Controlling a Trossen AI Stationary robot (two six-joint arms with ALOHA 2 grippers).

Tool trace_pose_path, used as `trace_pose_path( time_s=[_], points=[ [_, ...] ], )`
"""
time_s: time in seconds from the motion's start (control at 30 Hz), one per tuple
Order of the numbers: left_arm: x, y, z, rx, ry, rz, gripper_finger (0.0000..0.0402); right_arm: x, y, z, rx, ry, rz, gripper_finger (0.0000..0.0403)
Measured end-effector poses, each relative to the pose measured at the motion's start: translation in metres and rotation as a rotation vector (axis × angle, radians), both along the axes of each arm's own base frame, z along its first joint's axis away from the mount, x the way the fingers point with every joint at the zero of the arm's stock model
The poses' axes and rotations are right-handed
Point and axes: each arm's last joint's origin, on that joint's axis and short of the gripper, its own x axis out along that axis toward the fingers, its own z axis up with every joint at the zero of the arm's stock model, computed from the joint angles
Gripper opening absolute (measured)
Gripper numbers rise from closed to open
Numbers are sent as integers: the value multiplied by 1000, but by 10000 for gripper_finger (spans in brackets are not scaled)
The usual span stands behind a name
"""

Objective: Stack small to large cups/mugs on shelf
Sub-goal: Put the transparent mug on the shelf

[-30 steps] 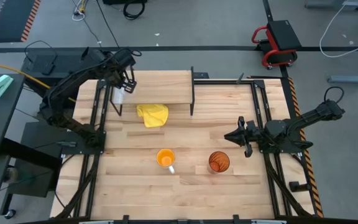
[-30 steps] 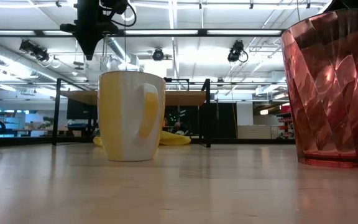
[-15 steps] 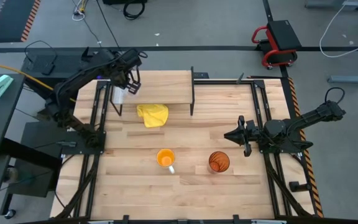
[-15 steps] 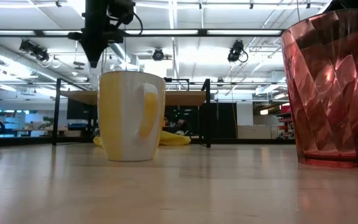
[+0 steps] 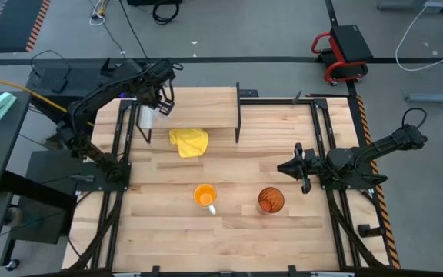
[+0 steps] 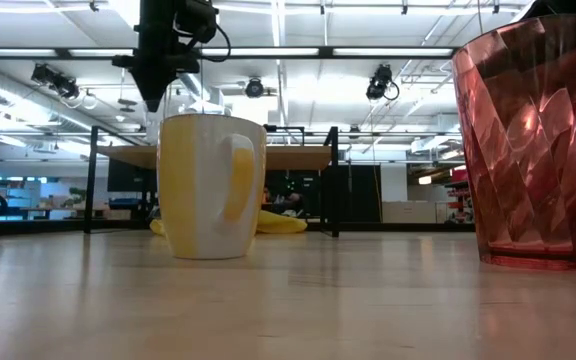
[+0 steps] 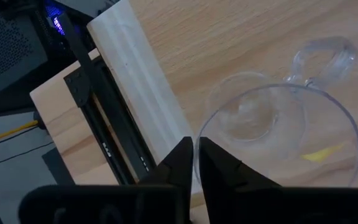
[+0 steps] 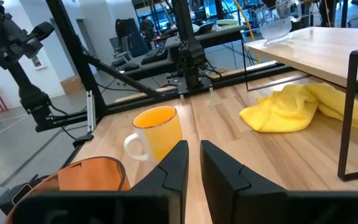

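Left wrist view: the left gripper (image 7: 196, 163) has its fingers nearly pressed together, pinching the rim of the clear glass (image 7: 272, 130) on the shelf (image 5: 198, 108) by its whitish far-left end; the near rim is cut off. The right gripper (image 5: 292, 167), fingers close together, waits beside the amber tumbler (image 5: 271, 200) and orange mug (image 5: 204, 196) on the tabletop (image 5: 237, 231).

The high camera looks straight down on the whole tabletop (image 5: 229, 231) and both arms, while the low one sits at tabletop level just in front of the orange mug (image 6: 211, 186) and amber tumbler (image 6: 528, 140), facing level towards the shelf (image 6: 218, 157) behind them. The left wrist camera looks steeply down past the left hand (image 7: 196, 163), very close over the small clear glass (image 7: 272, 127) on the shelf. The right wrist camera looks low across the tabletop past the right hand (image 8: 193, 163), sharing mug, tumbler, yellow cloth (image 8: 294, 107) and shelf with the low view from another side.
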Motion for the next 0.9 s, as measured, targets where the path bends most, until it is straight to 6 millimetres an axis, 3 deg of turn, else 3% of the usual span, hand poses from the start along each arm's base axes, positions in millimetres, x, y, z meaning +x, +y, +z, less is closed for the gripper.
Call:
trace_pose_path(
  time_s=[0.53, 0.63, 0.9],
  points=[
    [-1, 2, 2, 71, 46, -2, 90, 1, -4, 3, -17, -8, -31, 49],
    [-5, -1, 6, 96, 46, 3, 94, 2, -7, 17, -38, -45, -58, 49],
    [-19, -12, 22, 144, 6, 13, 83, 11, -18, 80, -144, -68, -155, 49]
  ],
)
